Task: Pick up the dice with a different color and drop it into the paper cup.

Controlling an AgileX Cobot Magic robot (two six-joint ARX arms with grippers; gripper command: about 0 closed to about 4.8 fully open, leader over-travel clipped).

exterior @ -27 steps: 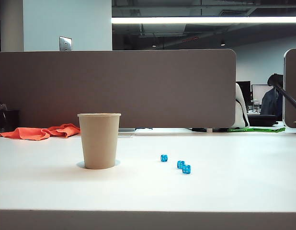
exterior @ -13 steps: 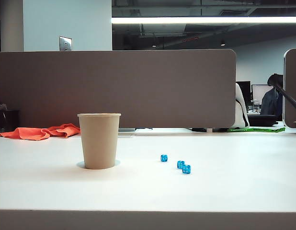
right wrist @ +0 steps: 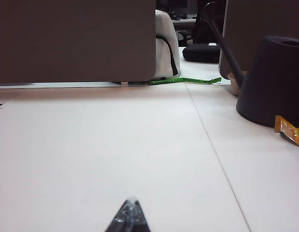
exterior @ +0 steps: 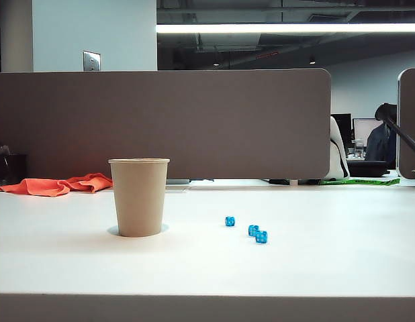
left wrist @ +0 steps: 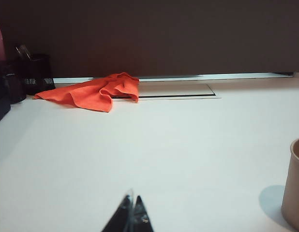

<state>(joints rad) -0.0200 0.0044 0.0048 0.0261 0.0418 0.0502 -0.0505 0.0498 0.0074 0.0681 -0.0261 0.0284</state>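
The tan tapered paper cup [exterior: 139, 198] is seen upright on the white table [exterior: 328, 261], left of centre. Three translucent blue dice [exterior: 254, 230] lie toward the right edge from it, two of them touching. The translucent red die is found in no view: behind the cup or already inside it, which cannot be told. The left hand [left wrist: 132, 218] and right hand [right wrist: 130, 216] are both pressed together and empty, well above the near part of the table. The red die should be located first. If it is found on the table, a narrow pinch is advised, the blue dice being left undisturbed, with release low over the rim's centre, since the light cup is judged easily tipped.
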